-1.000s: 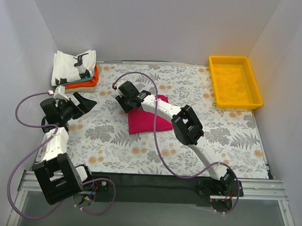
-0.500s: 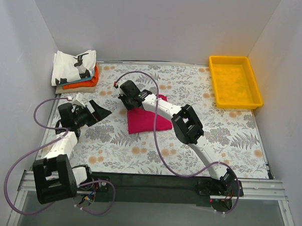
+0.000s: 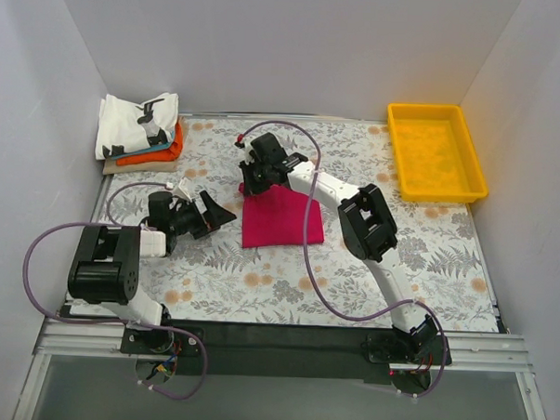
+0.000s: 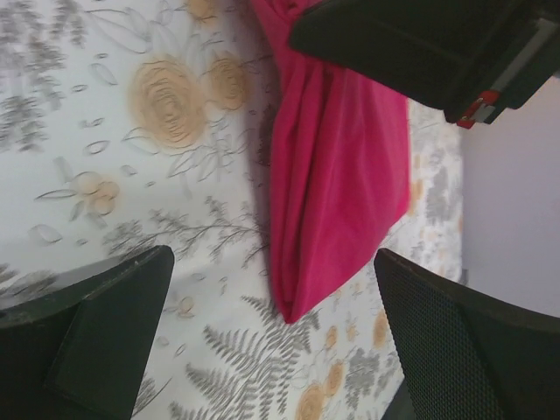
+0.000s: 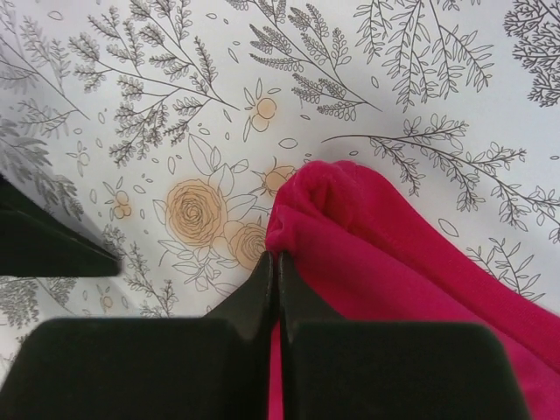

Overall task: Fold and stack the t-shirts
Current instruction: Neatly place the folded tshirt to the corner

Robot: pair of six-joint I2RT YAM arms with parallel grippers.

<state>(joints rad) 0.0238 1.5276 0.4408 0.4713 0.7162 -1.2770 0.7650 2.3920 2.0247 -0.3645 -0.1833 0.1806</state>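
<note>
The folded magenta-red t-shirt [image 3: 281,219] [image 4: 341,166] [image 5: 402,254] lies on the flowered table mid-left. My right gripper [image 3: 254,182] [image 5: 277,259] is shut on its far-left corner, cloth bunched at the fingertips. To the left of the shirt's near-left corner, my left gripper [image 3: 221,214] [image 4: 273,262] stands open and low over the table, that corner untouched. Folded t-shirts are stacked [image 3: 140,127] at the back left: a white black-printed one on top, light blue and orange beneath.
A yellow plastic tray [image 3: 437,111] stands at the back right. White walls close in the table on three sides. The right arm's black body [image 4: 420,48] hangs over the shirt's far end in the left wrist view.
The right gripper has shut on the shirt's far-left corner and shifted a little back and right. The left arm swung in from the left until its open gripper was just left of the shirt.
</note>
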